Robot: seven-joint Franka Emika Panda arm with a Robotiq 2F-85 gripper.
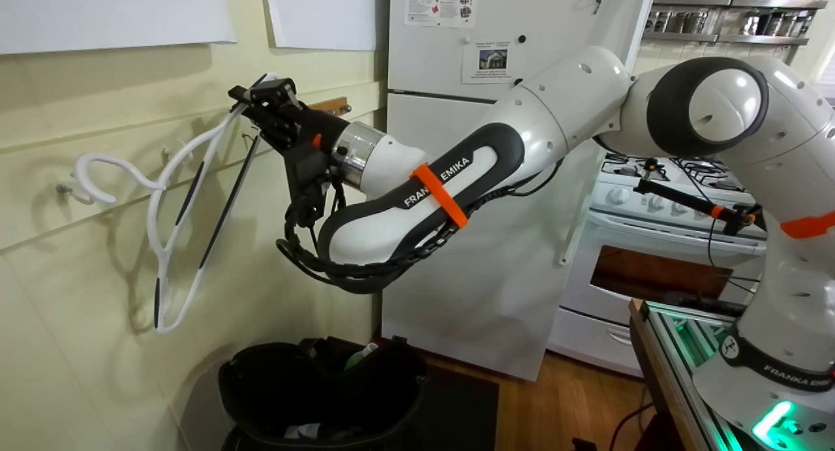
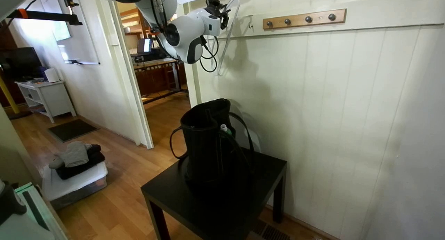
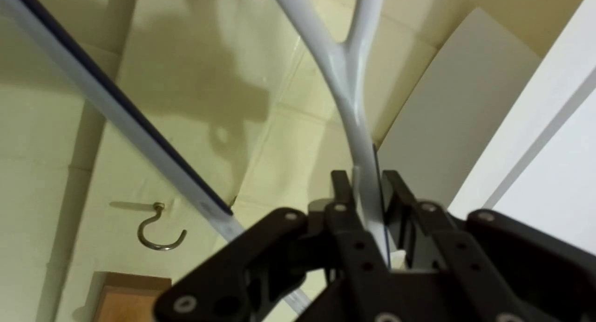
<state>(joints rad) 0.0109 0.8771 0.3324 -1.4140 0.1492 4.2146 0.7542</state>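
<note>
A white plastic hanger (image 1: 154, 222) with dark strips along its bars hangs from my gripper (image 1: 246, 100). The jaws are closed around one of its arms, visible between the fingertips in the wrist view, where the hanger (image 3: 347, 79) forks just beyond them. Its curved hook points away from the gripper, close to a metal peg (image 1: 65, 189) on the wall; whether they touch I cannot tell. The hanger (image 2: 230, 33) is also seen edge-on beside the wall. A brass wall hook (image 3: 160, 248) shows to the left of the gripper (image 3: 363, 182).
A wooden peg rack (image 2: 304, 19) is fixed to the pale panelled wall. Below the arm, a large black bag (image 2: 205, 153) with a bottle inside stands on a black table (image 2: 163, 189). A white fridge (image 1: 470, 242) and a stove (image 1: 652, 229) stand behind the arm.
</note>
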